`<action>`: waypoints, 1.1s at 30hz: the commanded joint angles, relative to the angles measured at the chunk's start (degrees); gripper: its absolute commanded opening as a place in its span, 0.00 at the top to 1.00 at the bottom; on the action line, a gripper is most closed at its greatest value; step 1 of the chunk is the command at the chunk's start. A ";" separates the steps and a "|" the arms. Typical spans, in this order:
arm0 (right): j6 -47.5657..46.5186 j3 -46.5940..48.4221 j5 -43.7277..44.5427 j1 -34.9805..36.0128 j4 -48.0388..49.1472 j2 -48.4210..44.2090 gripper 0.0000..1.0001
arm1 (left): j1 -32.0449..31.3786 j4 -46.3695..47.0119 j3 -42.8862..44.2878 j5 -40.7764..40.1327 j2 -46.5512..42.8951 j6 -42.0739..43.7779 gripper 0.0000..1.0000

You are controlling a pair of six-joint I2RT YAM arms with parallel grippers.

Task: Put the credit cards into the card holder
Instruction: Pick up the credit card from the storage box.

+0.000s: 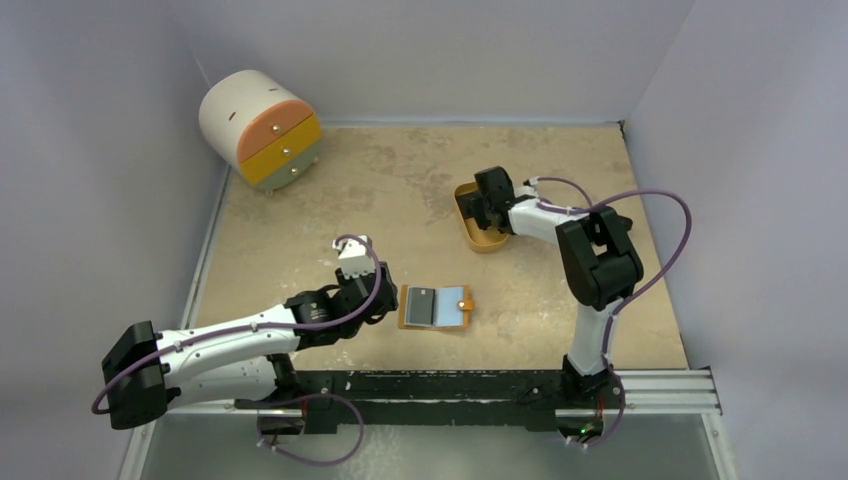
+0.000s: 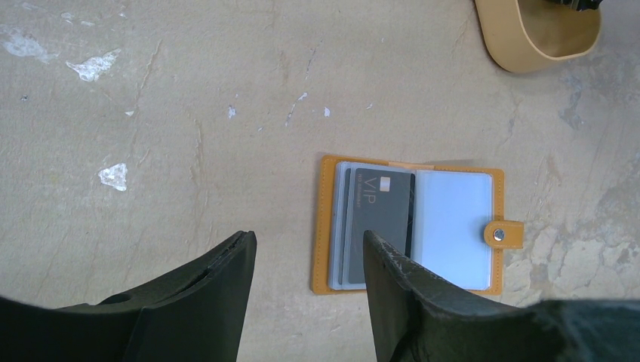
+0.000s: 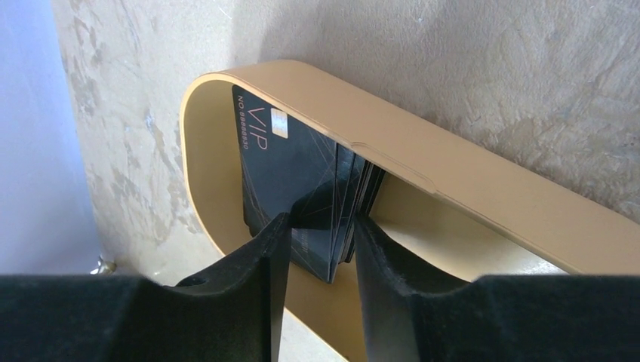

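Though unfolded, card holder (image 2: 453, 226) beside left pincer (image 2: 309, 240)

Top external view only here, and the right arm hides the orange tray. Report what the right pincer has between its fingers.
Observer: The right pincer straddles a stack of black credit cards lying flat in the end of the tray. I cannot tell whether it pinches them.
Operator: Now tell me what is in the card holder.
Observer: The card holder lies open. One dark card printed VIP is tucked in on the side away from the snap tab.
Operator: Give me the left pincer.
Observer: The left pincer is open beside the holder, with nothing between its fingers.
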 commanded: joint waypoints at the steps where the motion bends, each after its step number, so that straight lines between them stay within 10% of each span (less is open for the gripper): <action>1: -0.59 -0.49 0.34 -0.29 0.06 -0.54 0.64 | 0.28 0.34 0.06 -0.43 -0.54 -0.30 0.46; 14: -0.89 -3.85 0.52 -0.26 0.14 -4.18 0.76 | 0.29 0.95 -0.69 0.62 -0.71 -1.09 0.47; 33: -2.90 -5.88 -1.63 -0.61 3.26 -5.55 0.66 | 0.28 1.50 -1.70 1.77 -1.16 -2.79 0.48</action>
